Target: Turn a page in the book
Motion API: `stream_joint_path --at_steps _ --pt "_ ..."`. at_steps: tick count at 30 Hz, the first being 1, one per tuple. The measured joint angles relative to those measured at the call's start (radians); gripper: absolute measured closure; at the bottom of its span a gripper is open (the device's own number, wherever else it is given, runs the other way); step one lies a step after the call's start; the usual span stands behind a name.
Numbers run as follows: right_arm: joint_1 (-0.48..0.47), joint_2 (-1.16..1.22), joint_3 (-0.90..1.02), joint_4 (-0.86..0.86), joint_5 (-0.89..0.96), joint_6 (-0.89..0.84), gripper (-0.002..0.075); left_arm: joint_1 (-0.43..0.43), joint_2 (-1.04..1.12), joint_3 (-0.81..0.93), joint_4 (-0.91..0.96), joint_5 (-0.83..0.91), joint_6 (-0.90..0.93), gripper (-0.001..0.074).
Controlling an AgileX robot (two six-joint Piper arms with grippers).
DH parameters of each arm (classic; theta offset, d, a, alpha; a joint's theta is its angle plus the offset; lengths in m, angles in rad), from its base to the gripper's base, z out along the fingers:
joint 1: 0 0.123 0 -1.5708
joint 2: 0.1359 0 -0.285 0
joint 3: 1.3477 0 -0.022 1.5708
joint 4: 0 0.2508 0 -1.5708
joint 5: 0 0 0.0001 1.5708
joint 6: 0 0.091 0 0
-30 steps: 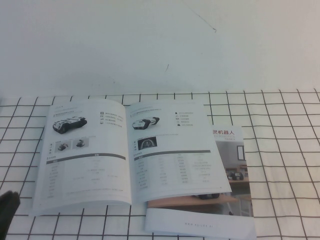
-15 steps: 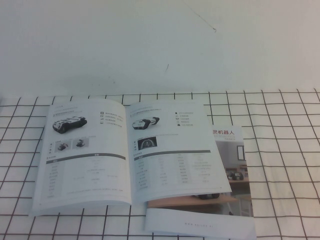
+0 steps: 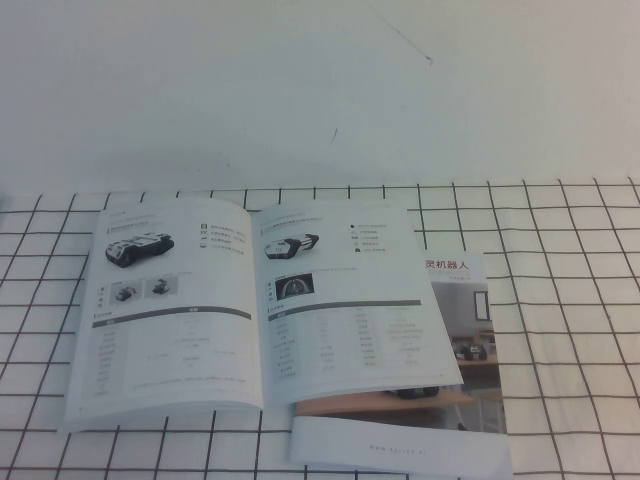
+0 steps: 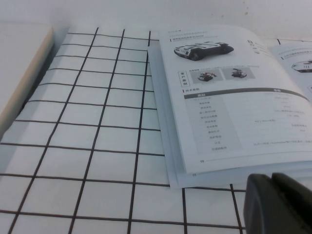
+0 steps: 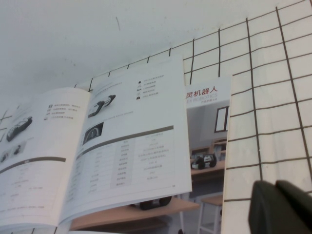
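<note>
A: Start at the left; your left gripper (image 4: 278,202) shows only in its wrist view as a dark tip low in the corner, off the high view altogether; whether its fingers are apart or together, you cannot tell.

B: And the book (image 3: 255,305)?

A: Lies open and flat on the checked cloth (image 3: 560,300), spine running away from you, two white pages of tables facing up; its left near corner sits just beyond that dark tip, so the left arm reads as near to that edge.

B: The page (image 3: 340,300) you'd turn next?

A: My judgement: the right-hand leaf, its free edge on the book's right side, overlapping the second booklet (image 3: 460,330) that lies partly beneath it, cover up.

B: Right side, then.

A: Your right gripper (image 5: 280,207) shows likewise as a dark tip in its own view; fingers' state cannot be told; the free edge lies ahead and toward the book from it, near but apart; so the right arm looks better placed to lift that edge and carry it leftward over the spine.
</note>
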Motion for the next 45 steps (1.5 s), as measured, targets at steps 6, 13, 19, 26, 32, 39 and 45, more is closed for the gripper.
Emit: stream_joint_path --at_steps 6,13,19,26,32,39,45 --pt "0.000 0.000 0.000 0.000 0.000 0.000 0.0725 0.000 0.000 0.000 0.000 0.000 -0.003 0.0738" --pt "-0.052 -0.017 0.000 0.000 0.007 0.000 0.0725 0.000 0.000 0.000 0.000 0.000 -0.003 0.0738" --pt "-0.372 -0.029 0.000 0.000 0.124 -0.001 0.0725 0.000 0.000 0.000 0.000 0.000 -0.003 0.0738" --pt "-0.642 -0.061 0.000 -0.004 0.283 -0.130 0.0725 0.000 0.000 0.000 0.000 0.000 -0.003 0.0738" --pt "-0.677 -0.061 0.000 -0.006 0.260 -0.276 0.0725 0.000 0.000 0.000 0.000 0.000 -0.003 0.0738" --pt "-0.677 -0.061 0.000 -0.535 0.224 0.012 0.0725 0.000 0.000 0.000 0.000 0.000 -0.003 0.0738" --pt "-0.677 -0.065 -0.007 -1.610 0.300 0.987 0.0725 0.000 0.000 0.001 0.000 0.000 -0.003 0.0738"
